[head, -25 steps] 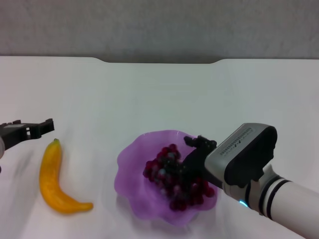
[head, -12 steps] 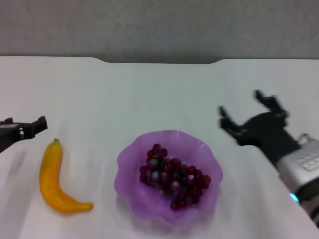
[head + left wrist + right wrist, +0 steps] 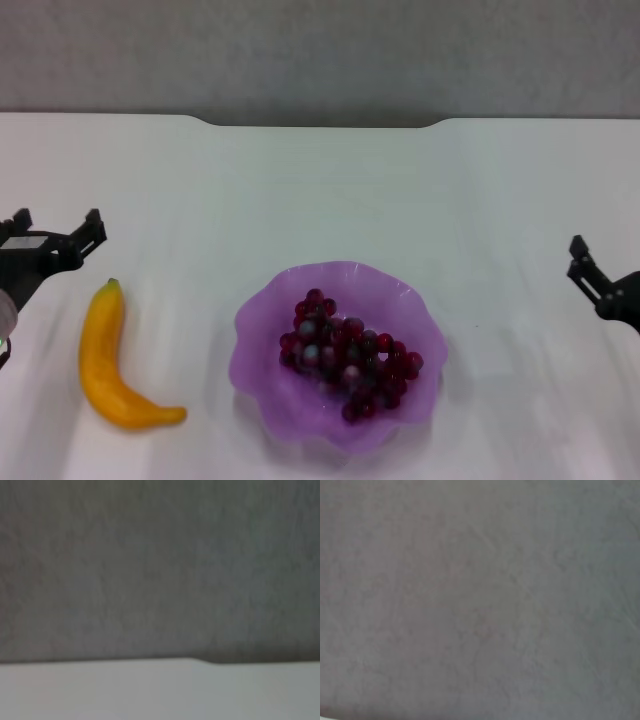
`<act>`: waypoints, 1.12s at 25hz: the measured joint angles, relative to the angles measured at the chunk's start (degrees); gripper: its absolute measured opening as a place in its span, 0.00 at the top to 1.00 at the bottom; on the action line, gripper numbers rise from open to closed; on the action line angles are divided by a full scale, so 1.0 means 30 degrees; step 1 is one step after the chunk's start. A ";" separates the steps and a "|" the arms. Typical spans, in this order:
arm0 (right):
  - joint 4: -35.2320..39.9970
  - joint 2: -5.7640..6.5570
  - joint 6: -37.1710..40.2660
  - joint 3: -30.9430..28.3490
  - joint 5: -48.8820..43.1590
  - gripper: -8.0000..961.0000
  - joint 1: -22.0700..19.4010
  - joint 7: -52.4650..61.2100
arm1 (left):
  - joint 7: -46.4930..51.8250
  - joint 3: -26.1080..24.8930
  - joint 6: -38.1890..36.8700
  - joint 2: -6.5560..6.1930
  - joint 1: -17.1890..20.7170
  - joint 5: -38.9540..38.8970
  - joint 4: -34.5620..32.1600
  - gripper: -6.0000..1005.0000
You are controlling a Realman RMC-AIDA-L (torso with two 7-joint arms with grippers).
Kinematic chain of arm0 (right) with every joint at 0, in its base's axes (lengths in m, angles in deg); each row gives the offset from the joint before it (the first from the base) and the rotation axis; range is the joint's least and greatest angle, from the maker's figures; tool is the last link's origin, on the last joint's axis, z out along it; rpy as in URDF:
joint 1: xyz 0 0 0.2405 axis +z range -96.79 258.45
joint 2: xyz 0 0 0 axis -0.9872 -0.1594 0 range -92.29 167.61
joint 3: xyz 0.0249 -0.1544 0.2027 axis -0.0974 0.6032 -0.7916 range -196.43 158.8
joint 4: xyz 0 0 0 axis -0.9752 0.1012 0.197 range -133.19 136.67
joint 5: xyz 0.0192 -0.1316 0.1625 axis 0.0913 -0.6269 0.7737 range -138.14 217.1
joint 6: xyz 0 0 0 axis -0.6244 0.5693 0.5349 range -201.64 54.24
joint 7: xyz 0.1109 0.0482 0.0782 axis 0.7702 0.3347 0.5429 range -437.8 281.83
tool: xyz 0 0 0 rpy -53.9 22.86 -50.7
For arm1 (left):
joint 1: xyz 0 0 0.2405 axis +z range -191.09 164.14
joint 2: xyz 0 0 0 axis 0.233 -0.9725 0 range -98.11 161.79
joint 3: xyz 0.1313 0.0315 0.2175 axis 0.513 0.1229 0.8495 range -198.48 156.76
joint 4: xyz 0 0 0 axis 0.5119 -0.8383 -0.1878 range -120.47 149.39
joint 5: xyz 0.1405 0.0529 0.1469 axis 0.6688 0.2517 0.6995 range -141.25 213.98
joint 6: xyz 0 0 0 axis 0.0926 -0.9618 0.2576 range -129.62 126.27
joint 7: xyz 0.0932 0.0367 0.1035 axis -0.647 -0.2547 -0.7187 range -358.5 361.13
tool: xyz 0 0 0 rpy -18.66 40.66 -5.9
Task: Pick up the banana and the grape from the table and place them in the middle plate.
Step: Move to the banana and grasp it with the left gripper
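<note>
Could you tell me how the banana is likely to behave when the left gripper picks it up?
The banana looks smooth and glossy, so it may slip between narrow fingers. Its curved shape lying flat on the table suggests it could pivot if nudged off-centre. It appears stiff, so it should lift in one piece. The left gripper stands open beside it.

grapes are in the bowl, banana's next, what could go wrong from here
1. The banana lies flat on the table, smooth and curved; the open left tool, just beyond its stem end, may slip off it.
2. The grapes cover part of the bowl; a banana laid on them may roll out or tip it.
</note>
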 joint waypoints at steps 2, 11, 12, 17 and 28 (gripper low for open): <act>0.1212 -0.0004 0.0358 0.0016 0.0006 0.06 0.0442 0.1034 | 0.0084 0.0738 -0.1702 -0.0002 0.0248 -0.0001 -0.0366 0.12; 0.3351 -0.0108 0.0363 0.0001 0.0012 0.06 0.1117 0.1301 | 0.3238 0.2990 -0.9177 -0.0131 0.0291 0.0165 -0.3564 0.12; 0.3365 -0.0116 0.0335 0.0005 0.0010 0.06 0.1115 0.1301 | 0.3317 0.2975 -0.8939 -0.0149 0.0310 0.0234 -0.3246 0.12; 0.3415 -0.0113 0.0288 0.0004 0.0029 0.06 0.1124 0.1315 | 0.1482 0.1278 -0.1395 -0.0165 0.1043 0.0286 0.2092 0.12; 0.3373 -0.0114 -0.0453 0.0150 0.0026 0.06 0.1338 0.1317 | 0.1676 -0.4701 1.5699 -0.0070 -0.1907 0.1695 0.5698 0.12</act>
